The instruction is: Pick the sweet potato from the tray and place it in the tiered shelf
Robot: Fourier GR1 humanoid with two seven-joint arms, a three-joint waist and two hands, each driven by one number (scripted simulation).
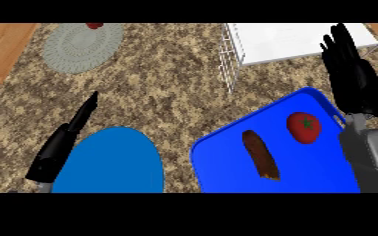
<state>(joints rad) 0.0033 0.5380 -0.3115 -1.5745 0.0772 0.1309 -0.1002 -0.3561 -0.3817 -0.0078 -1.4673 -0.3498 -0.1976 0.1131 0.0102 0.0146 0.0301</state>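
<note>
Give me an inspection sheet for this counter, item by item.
Surface: speckled granite counter.
Job's things: brown sweet potato lying on blue tray; white wire tiered shelf at the far right.
Clutter: tomato on the tray; blue plate; grey round mat with a red item at its far edge.
Hands: left hand closed by the plate; right hand open, beyond the tray.
Cables: nothing seen.
Surroundings: wooden strip at left.
</note>
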